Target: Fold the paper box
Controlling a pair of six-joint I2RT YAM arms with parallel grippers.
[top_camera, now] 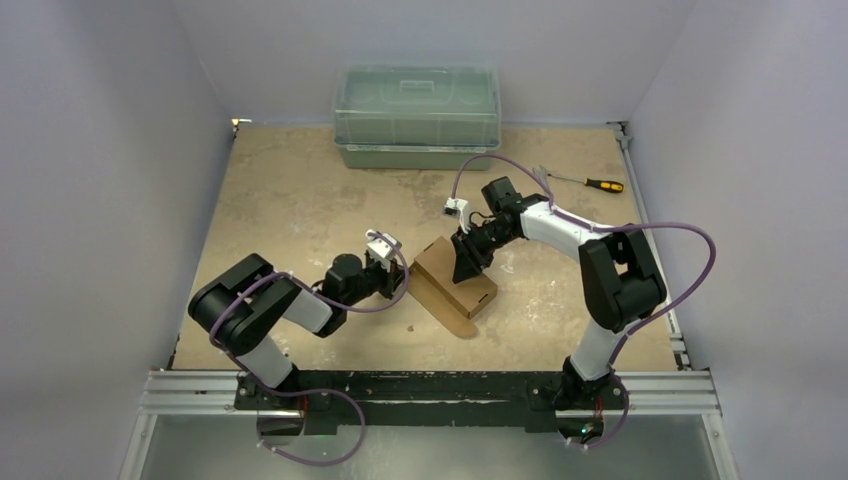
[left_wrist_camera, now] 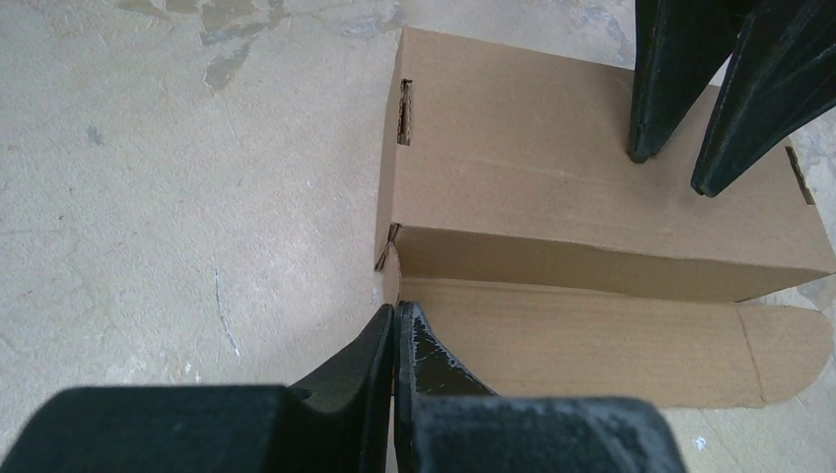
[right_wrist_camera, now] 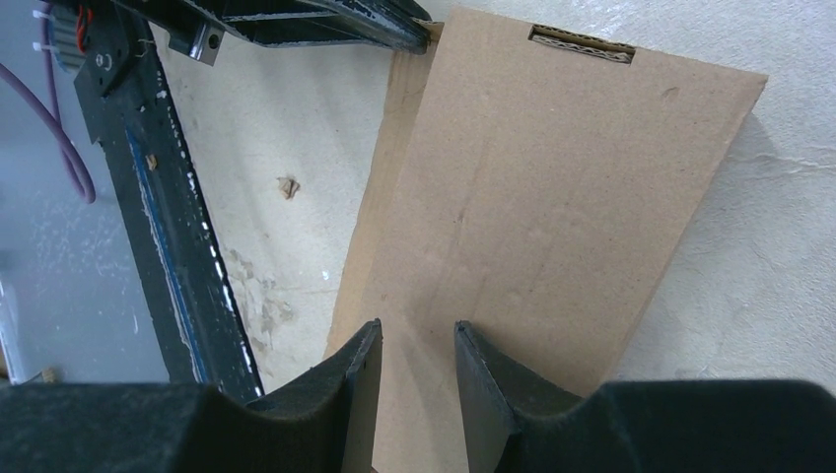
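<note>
**Box squared up, long flap still out**

Box (top_camera: 455, 288) sits mid-table (top_camera: 300, 210), between the 2 arms, lying at a slant.

Done, by the look of it: the body is formed into an oblong carton, with the top panel flat, the side wall standing and the creases crisp.

Left, as I read it: the long flap (left_wrist_camera: 611, 345) with the rounded tab end lies flat on the table along 1 side, not tucked. The ends aren't clear enough to call closed.

It's plain brown corrugated and clean, with a tab slot (left_wrist_camera: 404, 111) near 1 top edge.

Right pincer (right_wrist_camera: 417, 335): jaws part open, both tips down on the top panel, pinning it rather than gripping.

Left pincer (left_wrist_camera: 394, 313): closed, tip at the box corner where flap meets wall. Nothing visible between the jaws.
</note>
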